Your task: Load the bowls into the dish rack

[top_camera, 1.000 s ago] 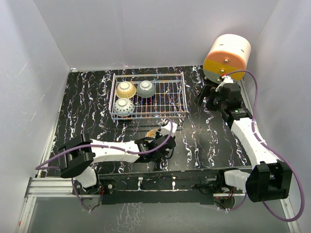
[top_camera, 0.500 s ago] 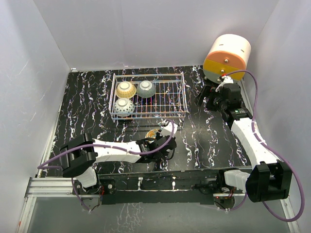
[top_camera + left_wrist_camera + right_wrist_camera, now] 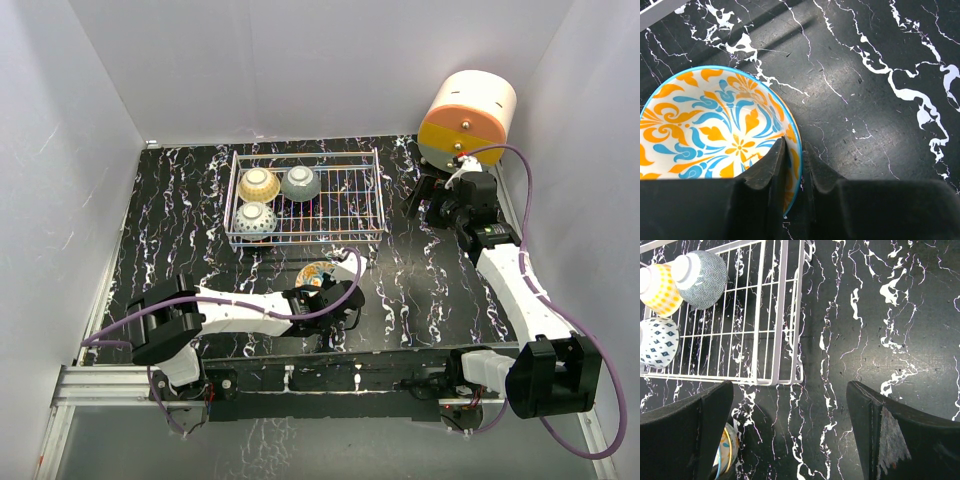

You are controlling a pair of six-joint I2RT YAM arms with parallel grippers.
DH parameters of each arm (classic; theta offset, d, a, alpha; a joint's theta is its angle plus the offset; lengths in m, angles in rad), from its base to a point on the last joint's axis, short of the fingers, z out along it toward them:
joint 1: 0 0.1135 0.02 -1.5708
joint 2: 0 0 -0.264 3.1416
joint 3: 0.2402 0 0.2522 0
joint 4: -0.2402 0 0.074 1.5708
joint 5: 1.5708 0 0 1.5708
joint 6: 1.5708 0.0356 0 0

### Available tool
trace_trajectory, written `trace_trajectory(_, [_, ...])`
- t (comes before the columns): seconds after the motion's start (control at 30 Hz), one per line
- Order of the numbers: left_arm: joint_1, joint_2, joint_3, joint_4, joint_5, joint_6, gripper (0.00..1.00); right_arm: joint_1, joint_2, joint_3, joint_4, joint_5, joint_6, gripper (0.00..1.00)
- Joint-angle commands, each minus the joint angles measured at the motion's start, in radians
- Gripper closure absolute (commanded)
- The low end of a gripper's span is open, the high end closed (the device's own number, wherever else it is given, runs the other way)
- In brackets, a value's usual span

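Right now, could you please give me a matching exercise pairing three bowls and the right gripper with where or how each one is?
1. floral bowl
2. grey bowl
3. blue-dotted bowl
4. right gripper

A. open, holding nothing
B. dish rack, near-left corner
C. rim pinched by the left gripper
D. dish rack, far row, beside the yellow bowl

Pairs: 1-C, 2-D, 3-B, 4-A
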Motion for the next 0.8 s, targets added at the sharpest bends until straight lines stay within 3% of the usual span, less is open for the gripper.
trace_trajectory(0.0, [0.000, -0.042, 0.019, -0.029, -0.037, 0.006, 1.00, -0.006, -0.029, -0.006, 0.064, -0.003, -0.007, 0.00])
trace_trajectory(0.47, [0.000, -0.141, 0.082, -0.100, -0.036, 0.079, 1.00, -0.007, -0.018, -0.003, 0.065, -0.008, -0.006, 0.00])
trace_trajectory(0.77, [0.001, -0.033, 0.153, -0.191, -0.048, 0.100, 1.00, -0.008, -0.015, -0.003, 0.066, -0.012, -0.008, 0.00])
